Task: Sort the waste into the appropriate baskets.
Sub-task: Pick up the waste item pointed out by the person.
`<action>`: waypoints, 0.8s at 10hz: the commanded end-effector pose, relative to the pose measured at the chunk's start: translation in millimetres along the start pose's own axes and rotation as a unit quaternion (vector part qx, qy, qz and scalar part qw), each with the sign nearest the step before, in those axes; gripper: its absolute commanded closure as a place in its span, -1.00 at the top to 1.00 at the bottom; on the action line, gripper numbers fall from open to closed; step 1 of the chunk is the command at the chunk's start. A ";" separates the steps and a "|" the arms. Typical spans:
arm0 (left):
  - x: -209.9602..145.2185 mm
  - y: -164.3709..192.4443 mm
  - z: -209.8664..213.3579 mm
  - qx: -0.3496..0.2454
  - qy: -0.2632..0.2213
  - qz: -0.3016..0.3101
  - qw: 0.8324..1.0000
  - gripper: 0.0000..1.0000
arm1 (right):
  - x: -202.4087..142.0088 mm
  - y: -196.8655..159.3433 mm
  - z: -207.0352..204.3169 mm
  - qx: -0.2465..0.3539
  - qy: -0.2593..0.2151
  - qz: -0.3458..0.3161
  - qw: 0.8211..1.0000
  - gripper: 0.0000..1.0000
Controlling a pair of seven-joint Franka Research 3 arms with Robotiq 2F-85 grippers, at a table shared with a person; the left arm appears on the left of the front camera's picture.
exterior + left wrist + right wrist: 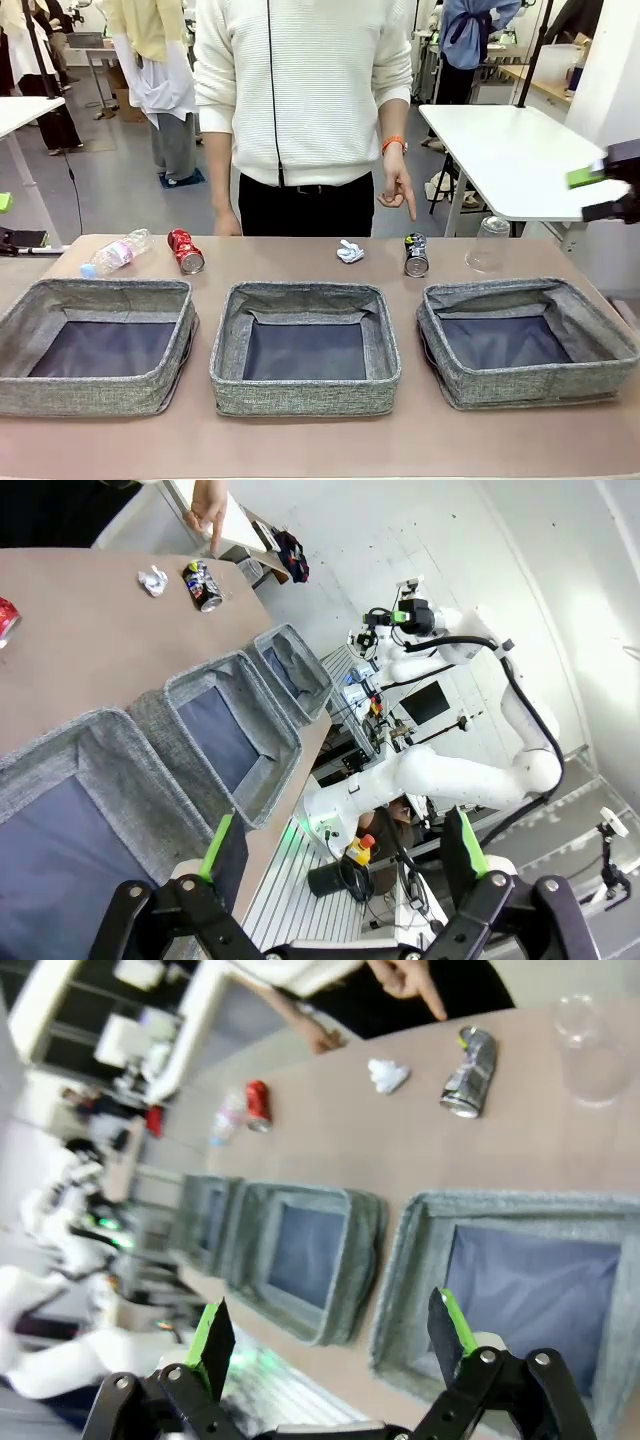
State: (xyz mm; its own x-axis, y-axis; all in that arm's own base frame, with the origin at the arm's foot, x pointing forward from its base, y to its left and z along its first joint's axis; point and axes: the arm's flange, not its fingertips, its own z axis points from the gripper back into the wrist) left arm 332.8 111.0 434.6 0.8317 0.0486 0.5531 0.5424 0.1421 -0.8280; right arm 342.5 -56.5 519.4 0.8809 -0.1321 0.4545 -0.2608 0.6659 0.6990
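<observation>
The waste lies in a loose row along the far side of the table, beyond the baskets: at far left a clear plastic bottle with a pink label lies on its side, and just right of it a red soda can also lies on its side, apart from the bottle. Near the middle sits a small crumpled white paper wad, then a crushed dark can lying on its side with its silver end towards the baskets, and furthest right a clear plastic cup. On the near side three grey woven bins with dark lining stand in a line, the left basket, middle basket and right basket, close together but not touching, with nothing inside. The cup's see-through wall makes it hard to tell which way up it stands, and in the right wrist view the bottle is only a pale blur. The person stands at the far edge, one hand hanging with its index finger pointing down just above the dark can; the other hand is partly cut off by the table edge. The right gripper is held high beyond the table's right end, its green-padded jaws spread wide and holding nothing. The left gripper hangs above the near left corner of the baskets, jaws likewise wide apart and empty
</observation>
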 end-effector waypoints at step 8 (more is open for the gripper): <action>0.6 -2.1 1.3 -0.007 -0.003 -0.013 1.000 1.00 | 11.6 69.4 -124.1 -0.139 0.114 0.106 0.978 1.00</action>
State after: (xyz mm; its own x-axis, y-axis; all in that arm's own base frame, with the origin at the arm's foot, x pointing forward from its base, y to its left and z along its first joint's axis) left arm 332.3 112.0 435.2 0.8302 0.0500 0.5553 0.5444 0.1423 -0.8267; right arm 380.2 66.5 509.1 0.8900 0.1575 0.4279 -0.3553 0.8276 0.4346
